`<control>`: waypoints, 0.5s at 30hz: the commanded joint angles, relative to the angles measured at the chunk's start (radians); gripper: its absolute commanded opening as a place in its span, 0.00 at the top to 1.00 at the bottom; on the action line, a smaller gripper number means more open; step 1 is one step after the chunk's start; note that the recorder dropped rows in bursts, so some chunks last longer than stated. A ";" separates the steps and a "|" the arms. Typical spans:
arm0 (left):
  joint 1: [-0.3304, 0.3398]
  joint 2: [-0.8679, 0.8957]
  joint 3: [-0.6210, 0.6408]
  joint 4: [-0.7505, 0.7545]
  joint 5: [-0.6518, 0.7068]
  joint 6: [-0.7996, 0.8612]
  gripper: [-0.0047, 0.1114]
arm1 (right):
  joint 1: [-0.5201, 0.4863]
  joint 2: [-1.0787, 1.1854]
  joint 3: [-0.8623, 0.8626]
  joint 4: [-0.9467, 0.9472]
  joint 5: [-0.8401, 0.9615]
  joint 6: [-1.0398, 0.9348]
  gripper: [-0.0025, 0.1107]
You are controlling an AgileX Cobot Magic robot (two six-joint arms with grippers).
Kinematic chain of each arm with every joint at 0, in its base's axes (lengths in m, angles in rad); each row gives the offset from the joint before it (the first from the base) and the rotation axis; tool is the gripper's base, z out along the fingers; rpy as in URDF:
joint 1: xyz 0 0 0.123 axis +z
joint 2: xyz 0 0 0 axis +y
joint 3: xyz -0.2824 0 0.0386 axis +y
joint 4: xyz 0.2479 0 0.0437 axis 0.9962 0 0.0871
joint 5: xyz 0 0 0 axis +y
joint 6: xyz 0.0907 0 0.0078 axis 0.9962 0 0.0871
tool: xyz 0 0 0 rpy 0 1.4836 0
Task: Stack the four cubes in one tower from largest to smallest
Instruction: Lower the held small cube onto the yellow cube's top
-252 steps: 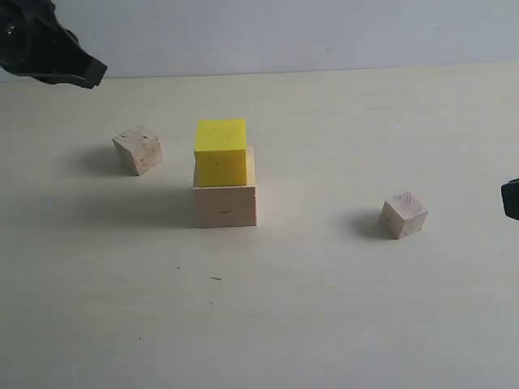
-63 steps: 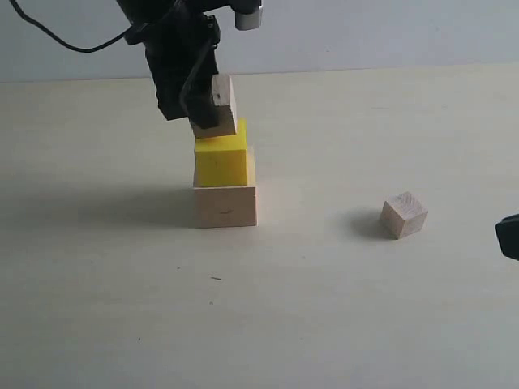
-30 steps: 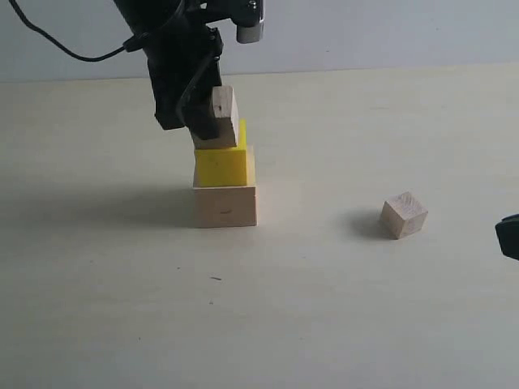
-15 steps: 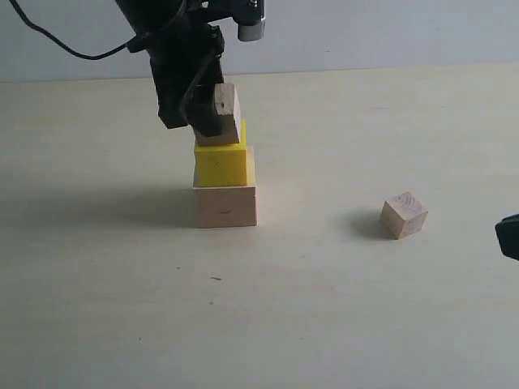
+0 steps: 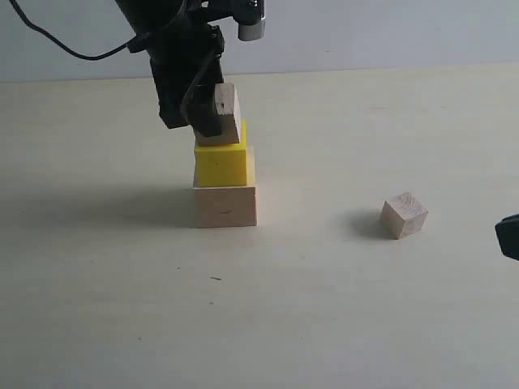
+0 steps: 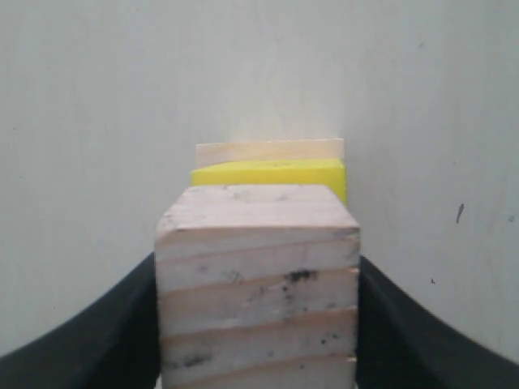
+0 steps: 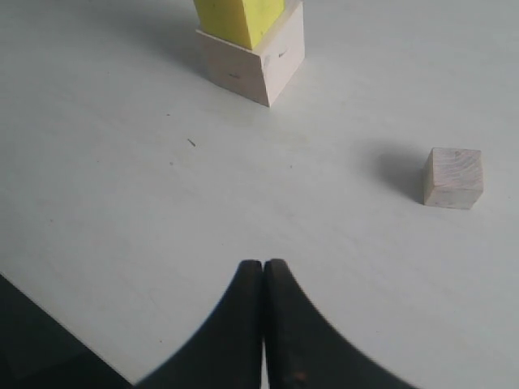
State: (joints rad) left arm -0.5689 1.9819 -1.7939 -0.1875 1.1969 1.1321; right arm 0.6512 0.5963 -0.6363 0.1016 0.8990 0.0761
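Observation:
The large pale wooden cube point(image 5: 225, 205) stands on the table with the yellow cube point(image 5: 220, 165) on top of it. My left gripper point(image 5: 204, 109) is shut on the small brownish wooden cube point(image 5: 225, 113), which sits on or just above the yellow cube. In the left wrist view that cube point(image 6: 257, 284) fills the space between the black fingers point(image 6: 122, 332), with the yellow cube point(image 6: 269, 173) and the large cube point(image 6: 268, 151) behind it. The smallest pale cube point(image 5: 404, 215) lies alone to the right. My right gripper point(image 7: 263, 266) is shut and empty, near the table's right edge.
The pale tabletop point(image 5: 324, 308) stretches around the stack. A black cable point(image 5: 49, 40) hangs from the left arm at the upper left. The right arm's tip point(image 5: 509, 235) shows at the right border.
The left gripper has carried the small brownish cube from the table at the left onto the yellow cube. The right arm has not moved.

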 commanded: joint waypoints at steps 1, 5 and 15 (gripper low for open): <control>0.002 -0.003 0.003 -0.007 -0.002 -0.012 0.57 | 0.000 -0.003 0.004 -0.001 -0.005 -0.005 0.98; 0.002 -0.003 0.003 -0.007 -0.012 -0.044 0.44 | 0.000 -0.003 0.004 -0.001 -0.005 -0.005 0.98; 0.002 -0.003 0.003 -0.007 -0.008 -0.056 0.40 | 0.000 -0.003 0.004 -0.001 -0.003 -0.005 0.98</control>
State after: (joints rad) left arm -0.5689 1.9819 -1.7921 -0.1896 1.1918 1.0874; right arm 0.6512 0.5963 -0.6363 0.1016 0.8990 0.0761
